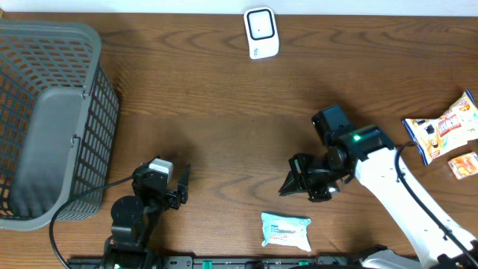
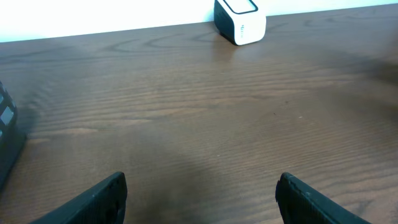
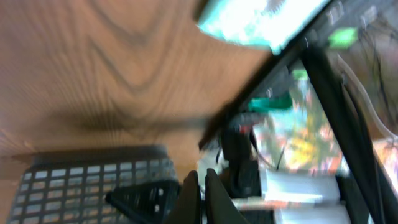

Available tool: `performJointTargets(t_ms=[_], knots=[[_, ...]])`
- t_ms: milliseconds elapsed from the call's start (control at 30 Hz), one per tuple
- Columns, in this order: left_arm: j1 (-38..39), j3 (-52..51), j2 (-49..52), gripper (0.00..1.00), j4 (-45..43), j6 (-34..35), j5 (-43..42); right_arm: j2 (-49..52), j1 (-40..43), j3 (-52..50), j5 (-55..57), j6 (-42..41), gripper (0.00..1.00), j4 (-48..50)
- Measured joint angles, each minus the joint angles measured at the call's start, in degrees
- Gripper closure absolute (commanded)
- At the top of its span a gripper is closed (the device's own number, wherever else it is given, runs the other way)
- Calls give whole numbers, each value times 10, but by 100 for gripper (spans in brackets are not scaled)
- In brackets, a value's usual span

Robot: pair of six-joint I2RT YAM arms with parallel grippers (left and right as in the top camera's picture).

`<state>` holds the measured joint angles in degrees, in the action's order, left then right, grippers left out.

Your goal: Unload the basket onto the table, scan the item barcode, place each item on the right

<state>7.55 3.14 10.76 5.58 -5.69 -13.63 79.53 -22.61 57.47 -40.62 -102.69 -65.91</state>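
A white and teal packet [image 1: 285, 231] lies flat near the table's front edge; it shows blurred at the top of the right wrist view [image 3: 261, 17]. The white barcode scanner [image 1: 261, 32] stands at the far edge, also seen from the left wrist [image 2: 240, 22]. My right gripper [image 1: 286, 188] hovers just up and slightly right of the packet, its jaws shut with nothing between them [image 3: 202, 196]. My left gripper [image 1: 181, 190] sits at the front left, open and empty [image 2: 202, 190], pointing over bare table toward the scanner.
A grey mesh basket [image 1: 45, 112] fills the left side. A colourful snack bag [image 1: 447, 128] and a small orange packet [image 1: 464, 164] lie at the right edge. The right arm's white link [image 1: 396, 187] slants in from the front right.
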Motion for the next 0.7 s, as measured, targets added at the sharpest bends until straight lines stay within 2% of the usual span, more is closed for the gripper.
performJointTargets(t_ms=[67, 200, 233, 367, 467, 567, 700], knots=[[0, 0, 0, 23, 0, 0, 0, 7, 3, 0, 17, 43, 99, 11], [0, 0, 0, 23, 0, 0, 0, 7, 3, 0, 32, 197, 99, 56], [0, 0, 0, 23, 0, 0, 0, 7, 3, 0, 34, 256, 99, 57], [0, 0, 0, 23, 0, 0, 0, 5, 4, 0, 41, 391, 99, 29], [0, 0, 0, 23, 0, 0, 0, -22, 4, 0, 46, 456, 99, 9], [0, 0, 0, 23, 0, 0, 0, -86, 2, 0, 71, 487, 99, 6], [0, 0, 0, 23, 0, 0, 0, -199, -22, 1, 176, 525, 99, -5]])
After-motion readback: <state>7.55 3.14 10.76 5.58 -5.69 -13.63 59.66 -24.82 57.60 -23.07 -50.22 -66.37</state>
